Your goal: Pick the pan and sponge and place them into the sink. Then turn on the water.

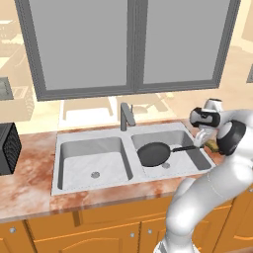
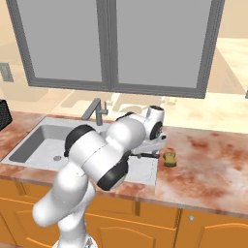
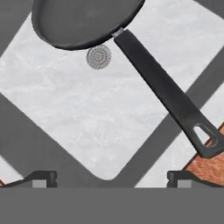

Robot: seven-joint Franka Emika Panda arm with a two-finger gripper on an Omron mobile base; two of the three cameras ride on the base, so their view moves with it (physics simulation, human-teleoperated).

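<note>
Reading from the left, we find the frying pan [image 1: 154, 153] lying in the right basin of the double sink [image 1: 89, 183], its handle running rightward to the rim. Our gripper [image 3: 111, 177] hangs above that handle's end, jaws wide and empty. The sponge [image 2: 169, 158] sits on the counter [image 2: 208, 164] just right of it.

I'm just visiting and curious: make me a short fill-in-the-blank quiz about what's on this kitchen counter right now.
1. The round black frying pan lies in the ____ bowl of the light-grey metal double sink.
2. The small yellow sponge sits on the ____.
3. The robot's two-finger gripper above the sink is ____.

Missing words: right; counter; open
</note>
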